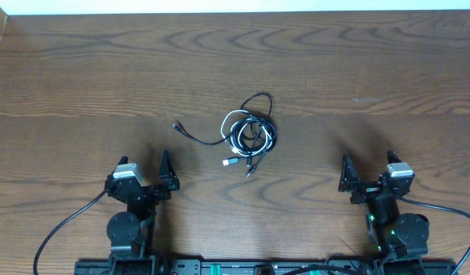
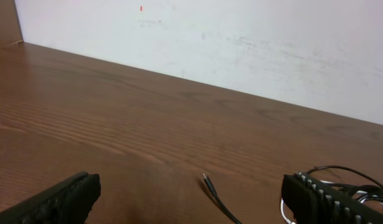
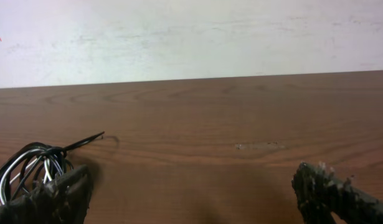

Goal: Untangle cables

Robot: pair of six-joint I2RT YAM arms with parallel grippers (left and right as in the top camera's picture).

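Observation:
The cables (image 1: 248, 131) lie in one tangled bundle at the table's middle, black loops wound with a white cord. One black end (image 1: 179, 126) trails out to the left, and a white plug (image 1: 230, 162) points toward the left. My left gripper (image 1: 145, 171) stands open at the front left, well short of the bundle, with nothing between its fingers. In the left wrist view the black end (image 2: 209, 184) lies ahead between the fingers (image 2: 66, 196). My right gripper (image 1: 367, 169) is open at the front right. The bundle (image 3: 29, 165) shows behind its left finger.
The wooden table (image 1: 372, 69) runs back to a white wall (image 3: 191, 37). Thick black arm wires (image 1: 63, 229) curve off both grippers toward the front edge. A pale scuff (image 3: 260, 147) marks the wood ahead of the right gripper.

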